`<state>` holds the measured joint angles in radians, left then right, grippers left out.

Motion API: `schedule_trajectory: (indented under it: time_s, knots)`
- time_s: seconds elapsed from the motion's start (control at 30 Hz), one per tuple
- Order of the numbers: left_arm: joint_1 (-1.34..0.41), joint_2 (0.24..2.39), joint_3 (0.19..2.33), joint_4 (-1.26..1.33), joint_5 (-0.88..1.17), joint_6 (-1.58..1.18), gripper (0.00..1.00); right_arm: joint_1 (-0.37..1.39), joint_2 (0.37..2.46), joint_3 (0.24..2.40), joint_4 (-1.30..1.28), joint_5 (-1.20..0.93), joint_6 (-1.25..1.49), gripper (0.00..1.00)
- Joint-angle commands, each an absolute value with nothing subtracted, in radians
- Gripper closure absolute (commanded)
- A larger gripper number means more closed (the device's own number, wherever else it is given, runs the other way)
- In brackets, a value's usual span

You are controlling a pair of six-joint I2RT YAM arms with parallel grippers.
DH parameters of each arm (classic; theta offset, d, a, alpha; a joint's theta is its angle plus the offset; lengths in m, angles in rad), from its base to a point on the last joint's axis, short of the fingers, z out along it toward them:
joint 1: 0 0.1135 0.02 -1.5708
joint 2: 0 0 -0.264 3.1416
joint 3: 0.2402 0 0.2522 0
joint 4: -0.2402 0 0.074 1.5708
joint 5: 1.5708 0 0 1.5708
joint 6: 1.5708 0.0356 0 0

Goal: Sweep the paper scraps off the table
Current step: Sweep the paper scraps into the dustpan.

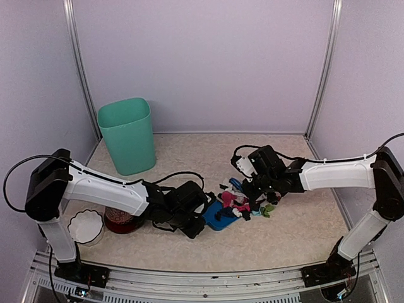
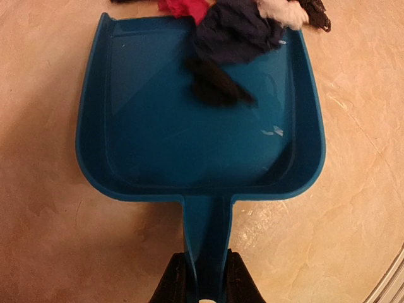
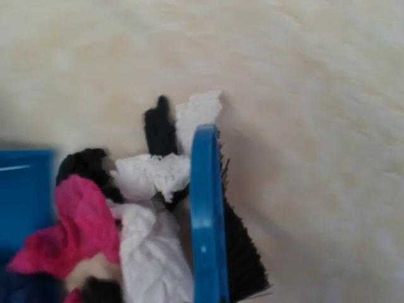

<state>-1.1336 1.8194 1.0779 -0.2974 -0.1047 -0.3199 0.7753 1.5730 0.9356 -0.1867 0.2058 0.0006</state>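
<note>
Blue dustpan (image 2: pixel 202 145) lies flat on the table (image 1: pixel 297 227), left gripper (image 2: pixel 207 278) clamped on its handle. At its twelve o'clock lip, paper scraps (image 1: pixel 235 202) heap against the brush (image 3: pixel 205 221) the right gripper (image 1: pixel 254 191) grips.

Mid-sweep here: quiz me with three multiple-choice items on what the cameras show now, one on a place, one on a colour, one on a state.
1. Where do most paper scraps lie?
A. behind the left arm's base
B. at the dustpan's open mouth
C. against the back wall

2. What colour are the brush's bristles?
A. white
B. green
C. black

3. How is the left hand?
A. shut on the dustpan's handle
B. wide open above the scraps
C. shut on nothing

Answers:
1. B, the left wrist view shows them bunched at the pan's front edge.
2. C, the right wrist view shows dark bristles beside the blue back.
3. A, it clamps the handle from both sides.
</note>
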Motion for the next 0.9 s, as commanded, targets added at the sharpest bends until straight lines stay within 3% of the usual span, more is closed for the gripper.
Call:
schedule_trajectory:
  time_s: [0.0,0.63,0.87]
  knots:
    - [-1.122,1.854,1.1,-0.312,-0.084,-0.297,1.0,0.854,1.565,0.916,-0.266,0.125,0.05,1.0]
    - [-1.113,1.871,1.103,-0.293,-0.086,-0.303,1.0,0.984,1.38,0.928,-0.325,0.011,0.092,1.0]
    - [-1.113,1.869,1.087,-0.288,-0.084,-0.306,1.0,0.985,1.288,0.925,-0.367,0.252,0.124,1.0]
